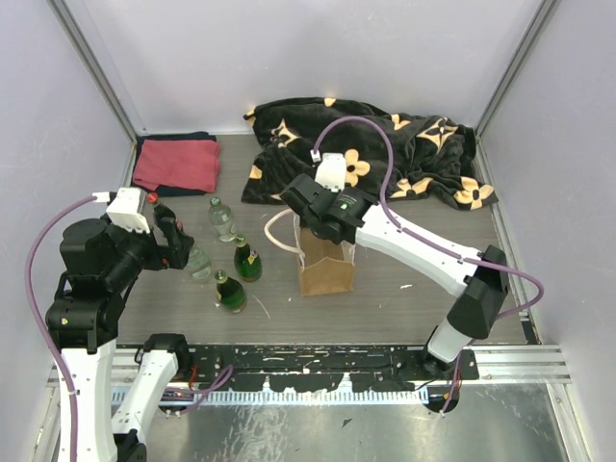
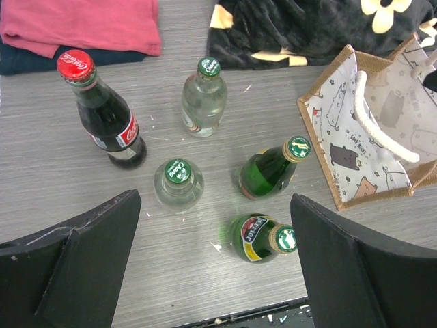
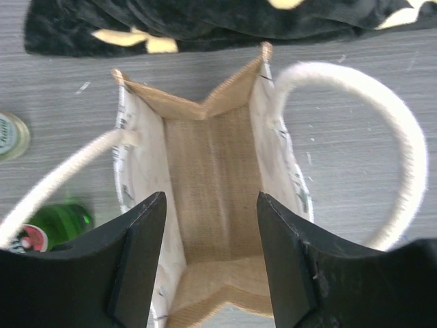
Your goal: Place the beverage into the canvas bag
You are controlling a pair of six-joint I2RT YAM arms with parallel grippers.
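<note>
The canvas bag (image 1: 325, 269) stands upright mid-table, tan with white rope handles (image 3: 403, 137); its brown inside (image 3: 212, 157) holds nothing. My right gripper (image 1: 322, 229) is open and empty right above the bag's mouth, jaws (image 3: 212, 205) over the opening. Several bottles stand to the bag's left: a red-capped cola bottle (image 2: 106, 113), two clear bottles (image 2: 203, 99) (image 2: 178, 183) and two green Perrier bottles (image 2: 273, 167) (image 2: 263, 237). My left gripper (image 2: 215, 205) is open and empty, above and in front of the bottles (image 1: 178, 245), touching none.
A black flower-patterned blanket (image 1: 385, 144) lies bunched at the back behind the bag. A folded red cloth (image 1: 178, 164) on a dark one lies at the back left. Grey walls close in both sides. The black rail (image 1: 318, 361) runs along the near edge.
</note>
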